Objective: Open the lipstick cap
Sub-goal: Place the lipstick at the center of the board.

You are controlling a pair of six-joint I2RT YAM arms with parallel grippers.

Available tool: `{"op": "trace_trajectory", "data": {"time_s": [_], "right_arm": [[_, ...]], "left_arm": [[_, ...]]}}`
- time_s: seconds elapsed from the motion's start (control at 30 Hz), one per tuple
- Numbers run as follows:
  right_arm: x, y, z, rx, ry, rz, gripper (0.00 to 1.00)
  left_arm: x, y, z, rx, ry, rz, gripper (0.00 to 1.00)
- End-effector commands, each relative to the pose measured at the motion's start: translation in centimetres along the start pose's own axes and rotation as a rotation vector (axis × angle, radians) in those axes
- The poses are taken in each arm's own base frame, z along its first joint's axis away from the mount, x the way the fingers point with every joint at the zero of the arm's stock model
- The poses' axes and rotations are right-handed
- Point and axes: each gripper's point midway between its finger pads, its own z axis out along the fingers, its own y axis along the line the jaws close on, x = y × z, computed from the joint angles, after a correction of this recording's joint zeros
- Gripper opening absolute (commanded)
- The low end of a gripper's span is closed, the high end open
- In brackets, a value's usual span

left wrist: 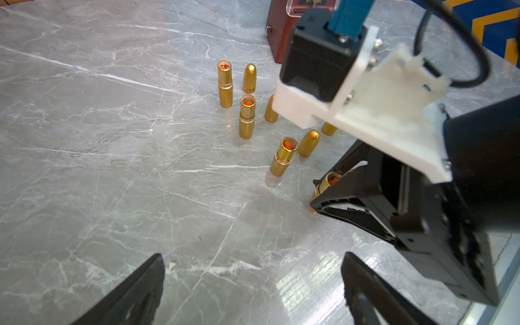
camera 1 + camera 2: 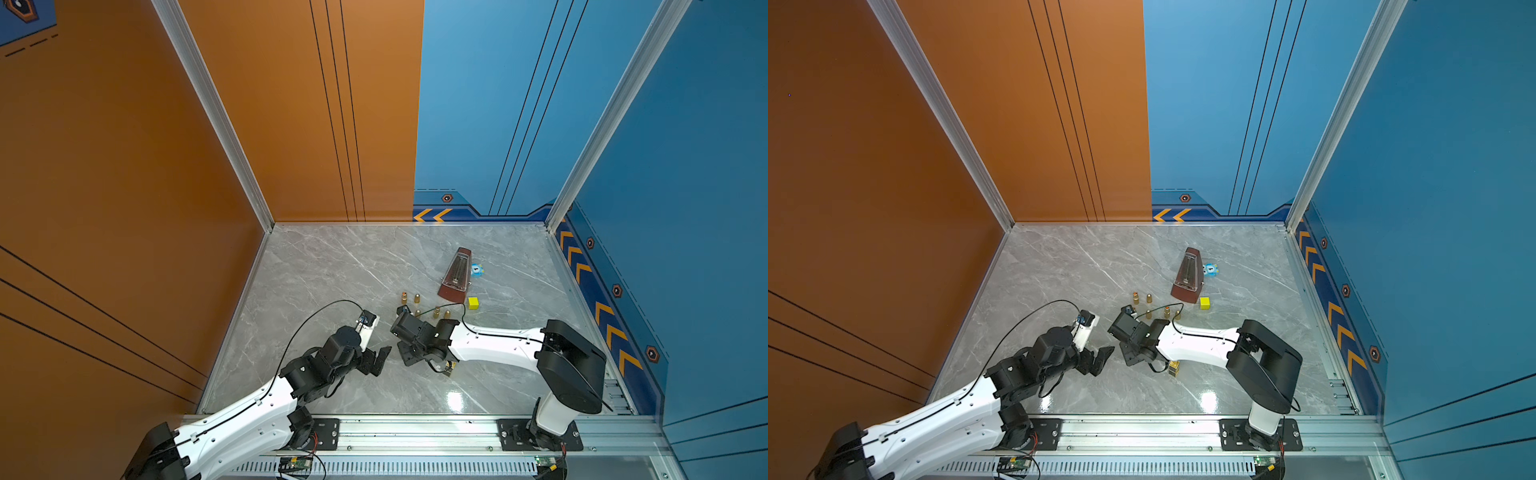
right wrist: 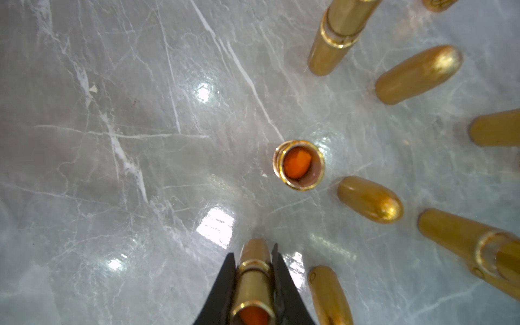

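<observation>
- Right gripper (image 3: 253,251): clamped on the held lipstick (image 3: 254,284). The tube is already uncapped, with the orange stick exposed at its mouth. Its foot sits low at the marble table (image 2: 332,266); contact cannot be confirmed.
- Left gripper (image 1: 253,257): jaws spread wide and empty, over bare marble, facing the right gripper and just apart from it.
- Hazard, toppling: the standing tubes (image 1: 247,116) and loose caps (image 3: 370,199) crowd just beside the held lipstick, and the nearest cap (image 3: 329,295) almost touches the jaw. A sideways sweep of the right gripper would likely knock them over. The round-nosed caps would probably roll.
- Hazard, smearing: the orange stick is unprotected. A tilt on release, or a brush from a left jaw, could mark it.
- Hazard, collision: the two grippers stand close. Any inward move by either risks jaw contact.
- Obstructions: the metronome (image 2: 455,276) and yellow cube (image 2: 473,303) lie beyond the cluster. A small gold box (image 2: 1174,368) lies under the right forearm.
- Open room: wide bare marble on the left arm's side and toward the front rail (image 2: 415,432). Retreat straight up or toward that side looks safest.
</observation>
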Motion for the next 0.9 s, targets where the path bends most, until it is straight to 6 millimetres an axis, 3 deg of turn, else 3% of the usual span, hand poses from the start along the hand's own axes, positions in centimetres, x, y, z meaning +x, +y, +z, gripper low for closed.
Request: {"op": "trace_trajectory", "data": {"time_s": [0.0, 0.87], "right_arm": [[0.3, -0.6, 0.6, 0.04, -0.011, -0.034, 0.19], [2.0, -0.7, 2.0, 0.063, 0.023, -0.078, 0.26]], "left_arm": [[0.8, 0.6, 0.1, -0.018, 0.019, -0.016, 0.99], [0.8, 0.8, -0.1, -0.017, 0.011, -0.033, 0.99]]}}
